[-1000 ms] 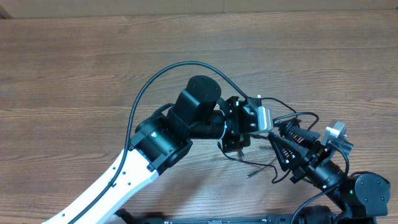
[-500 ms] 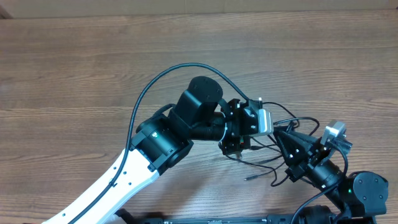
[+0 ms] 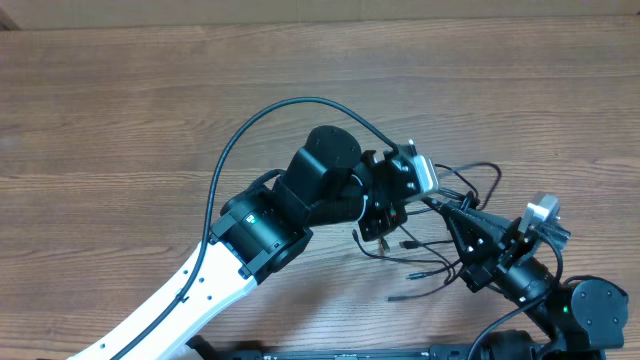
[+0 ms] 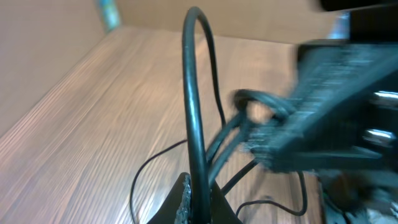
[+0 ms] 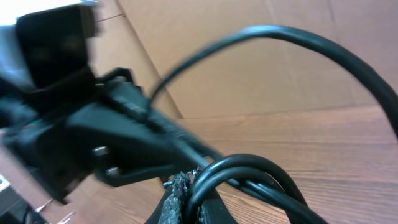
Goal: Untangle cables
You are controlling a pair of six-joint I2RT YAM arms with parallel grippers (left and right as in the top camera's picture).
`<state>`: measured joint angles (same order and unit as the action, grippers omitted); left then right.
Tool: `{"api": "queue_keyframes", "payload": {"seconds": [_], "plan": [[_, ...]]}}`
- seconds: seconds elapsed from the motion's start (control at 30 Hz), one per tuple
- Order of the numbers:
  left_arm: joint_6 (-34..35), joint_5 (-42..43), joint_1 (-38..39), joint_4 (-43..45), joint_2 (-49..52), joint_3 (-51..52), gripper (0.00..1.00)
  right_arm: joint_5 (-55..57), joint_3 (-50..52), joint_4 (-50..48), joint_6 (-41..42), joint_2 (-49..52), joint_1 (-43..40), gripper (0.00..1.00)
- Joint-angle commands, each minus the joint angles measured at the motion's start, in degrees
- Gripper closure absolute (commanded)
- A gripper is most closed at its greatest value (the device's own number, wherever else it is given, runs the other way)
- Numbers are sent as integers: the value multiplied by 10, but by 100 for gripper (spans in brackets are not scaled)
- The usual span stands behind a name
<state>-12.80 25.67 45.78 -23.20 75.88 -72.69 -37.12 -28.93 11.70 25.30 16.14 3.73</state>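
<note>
The cables [image 3: 432, 268] are thin black cords tangled between my two grippers near the table's front right, and loose ends with small plugs trail on the wood. My left gripper [image 3: 378, 222] is shut on one cord, which rises in an arch in the left wrist view [image 4: 194, 93] from between its fingers [image 4: 183, 202]. My right gripper [image 3: 455, 218] faces it from the right. It is shut on looped cords [image 5: 249, 171] at its fingertips [image 5: 177, 193]. The two grippers are close together, and each blurs into the other's wrist view.
The wooden table [image 3: 120, 120] stretches wide to the left and back. The left arm's thick black wiring [image 3: 262, 122] arches over its wrist. The right arm's base [image 3: 590, 310] sits at the front right corner. A cardboard wall [image 5: 261, 62] stands behind.
My left gripper has moved slightly away from the table's front edge and turned, pulling the cords. The loops now stand higher, and the loose ends have slid on the wood. My right gripper has barely moved.
</note>
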Motion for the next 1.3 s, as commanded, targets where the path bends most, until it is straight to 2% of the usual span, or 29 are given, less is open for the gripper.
{"api": "queue_keyframes", "payload": {"seconds": [0.0,0.1,0.33,0.6,1.0,1.27], "plan": [[98,-141,-16,-10,-2,-7,96,-44,-11,-20,-1,-5,-2,96],[120,-157,-27,-24,-2,-7,96,-67,-11,-36,-1,-5,-2,96],[115,-165,-35,-71,-2,-7,96,-93,-11,-61,2,-5,-2,96],[115,-263,-35,-172,22,-7,96,-97,-11,-76,19,-5,-2,96],[116,-262,-35,-250,130,-7,96,-97,-11,-78,19,-5,-3,96],[120,-234,-34,-224,151,-7,96,-95,-11,-78,19,-5,-3,96]]}}
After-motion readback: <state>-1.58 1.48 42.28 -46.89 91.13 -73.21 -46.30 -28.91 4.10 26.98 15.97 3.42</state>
